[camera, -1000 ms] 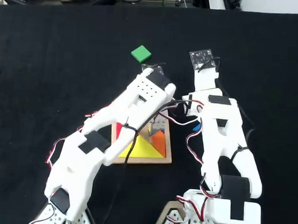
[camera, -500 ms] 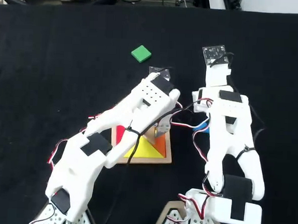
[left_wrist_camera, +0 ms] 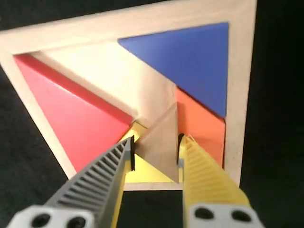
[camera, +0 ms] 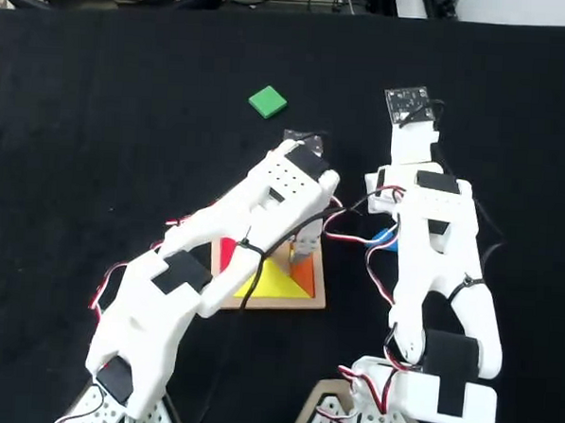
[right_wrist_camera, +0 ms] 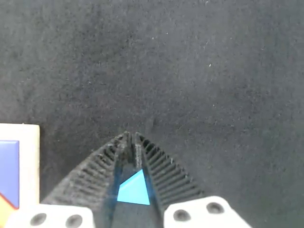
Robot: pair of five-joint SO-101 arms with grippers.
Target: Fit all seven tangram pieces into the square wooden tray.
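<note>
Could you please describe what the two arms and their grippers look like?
The left arm and right arm are white shells with black motor blocks and loose red, white and black cables. The left gripper has one grey and one yellow ribbed finger; the right gripper has black ribbed ones.

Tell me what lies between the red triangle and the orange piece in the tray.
A tan triangular piece, pinched in the left gripper, sits between the red triangle and the orange piece; the left wrist view shows it.
</note>
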